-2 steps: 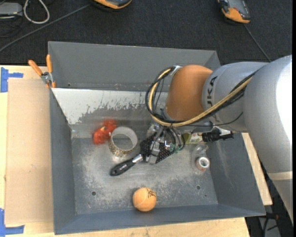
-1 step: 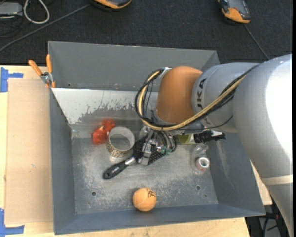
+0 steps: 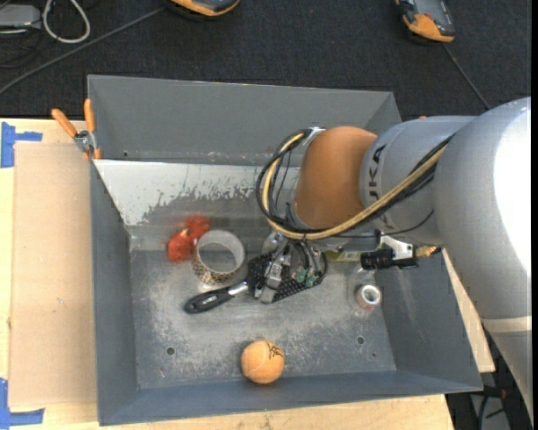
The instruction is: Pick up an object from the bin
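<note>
Jaws, gap unreadable, low in bin (image 3: 117, 330) beside black-handled tool (image 3: 213, 299), left floor not bare.

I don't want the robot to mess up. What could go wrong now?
The pincer is low, right by the end of the black-handled tool, and the pale roll lies close beside that tool. It might nudge one while going for the other, or catch the tool off-centre so it tips out. The orange ball lies loose and could roll if knocked.
</note>
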Motion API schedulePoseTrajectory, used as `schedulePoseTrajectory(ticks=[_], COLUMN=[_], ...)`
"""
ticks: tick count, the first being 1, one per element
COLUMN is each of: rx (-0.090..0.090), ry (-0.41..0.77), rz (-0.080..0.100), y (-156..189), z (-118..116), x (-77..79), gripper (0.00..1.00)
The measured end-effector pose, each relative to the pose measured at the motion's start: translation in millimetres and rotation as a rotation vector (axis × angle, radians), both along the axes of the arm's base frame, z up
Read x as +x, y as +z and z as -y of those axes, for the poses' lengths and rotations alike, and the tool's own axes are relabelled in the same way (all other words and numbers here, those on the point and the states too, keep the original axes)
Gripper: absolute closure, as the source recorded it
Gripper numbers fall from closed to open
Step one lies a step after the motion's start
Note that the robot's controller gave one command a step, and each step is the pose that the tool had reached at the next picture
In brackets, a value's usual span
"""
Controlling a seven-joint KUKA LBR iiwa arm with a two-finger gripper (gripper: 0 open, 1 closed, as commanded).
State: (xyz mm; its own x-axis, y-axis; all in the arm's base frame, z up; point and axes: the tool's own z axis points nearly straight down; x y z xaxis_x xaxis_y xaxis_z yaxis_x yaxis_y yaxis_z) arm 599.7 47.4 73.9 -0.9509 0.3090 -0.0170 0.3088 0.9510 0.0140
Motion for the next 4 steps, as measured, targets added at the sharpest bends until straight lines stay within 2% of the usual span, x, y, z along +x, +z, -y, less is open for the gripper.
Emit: schedulePoseTrajectory(ticks=[3,4], rx=[0.000,-0.003], ry=[0.001,0.001], rz=[-0.001,-0.004], y=[-0.2,-1.6], z=[-0.2,1.3], x=[-0.3,-1.1], gripper=[1.00,0.00])
